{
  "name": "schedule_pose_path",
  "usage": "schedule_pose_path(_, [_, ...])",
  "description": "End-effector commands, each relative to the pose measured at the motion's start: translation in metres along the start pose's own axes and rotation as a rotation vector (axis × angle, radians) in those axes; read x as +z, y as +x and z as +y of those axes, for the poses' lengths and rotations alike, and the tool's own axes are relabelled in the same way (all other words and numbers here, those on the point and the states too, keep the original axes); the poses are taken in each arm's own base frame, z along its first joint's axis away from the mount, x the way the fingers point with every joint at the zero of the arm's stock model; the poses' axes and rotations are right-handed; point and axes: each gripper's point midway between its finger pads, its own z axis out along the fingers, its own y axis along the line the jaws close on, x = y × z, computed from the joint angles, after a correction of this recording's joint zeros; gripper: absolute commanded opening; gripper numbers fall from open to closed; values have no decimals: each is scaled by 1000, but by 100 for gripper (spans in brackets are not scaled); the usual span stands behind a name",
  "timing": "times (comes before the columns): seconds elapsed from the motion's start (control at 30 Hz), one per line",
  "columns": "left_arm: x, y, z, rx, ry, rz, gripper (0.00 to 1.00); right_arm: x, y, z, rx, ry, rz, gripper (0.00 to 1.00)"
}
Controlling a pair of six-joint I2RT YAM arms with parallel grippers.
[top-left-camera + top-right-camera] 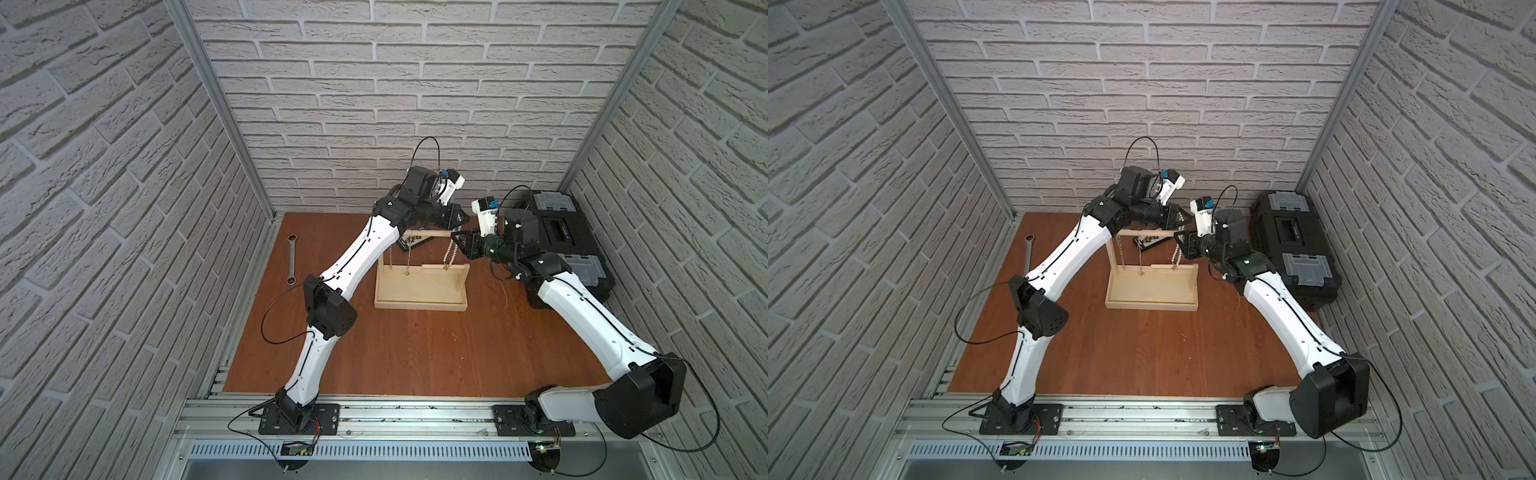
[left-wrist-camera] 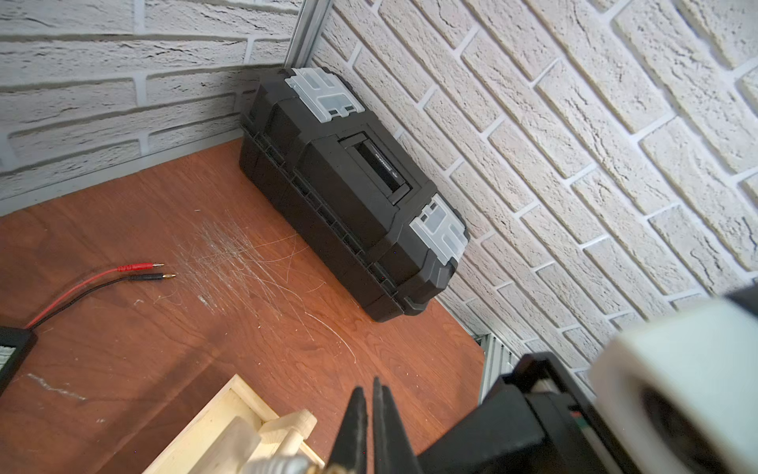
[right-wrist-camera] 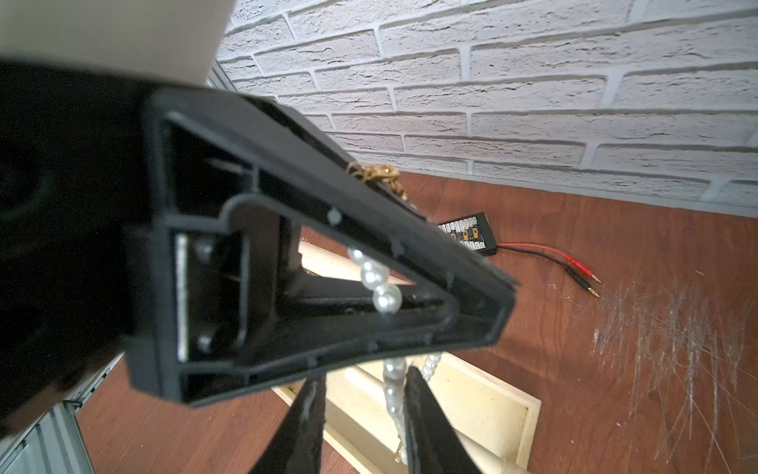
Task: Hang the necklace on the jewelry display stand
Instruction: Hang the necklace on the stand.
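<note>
Right wrist view, pearl necklace dangling inside right pincer — partly open, nothing gripped.

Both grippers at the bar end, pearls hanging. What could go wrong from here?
The pearl necklace hangs near the free end of the jewelry display stand bar; a tug may slide it off.
The right gripper straddles the strand, jaws apart; withdrawing could snag it.
The left gripper, shut, sits close by; they may collide.

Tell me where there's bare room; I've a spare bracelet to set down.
Bare: the table between the tray of the jewelry display stand and the front rail. Crowded: behind the stand by the black board, and beside the toolbox.
</note>
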Motion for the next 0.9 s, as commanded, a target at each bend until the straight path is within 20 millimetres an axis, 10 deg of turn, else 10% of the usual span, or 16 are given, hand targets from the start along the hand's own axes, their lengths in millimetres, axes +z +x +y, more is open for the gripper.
schedule_pose_path(0.0, [3, -13, -13, 36, 55, -43, 9, -13, -9, -4, -22, 35, -46, 34])
schedule_pose_path(0.87, [19, -42, 12, 9, 87, -156, 10, -24, 4, -22, 0, 112, -42, 34])
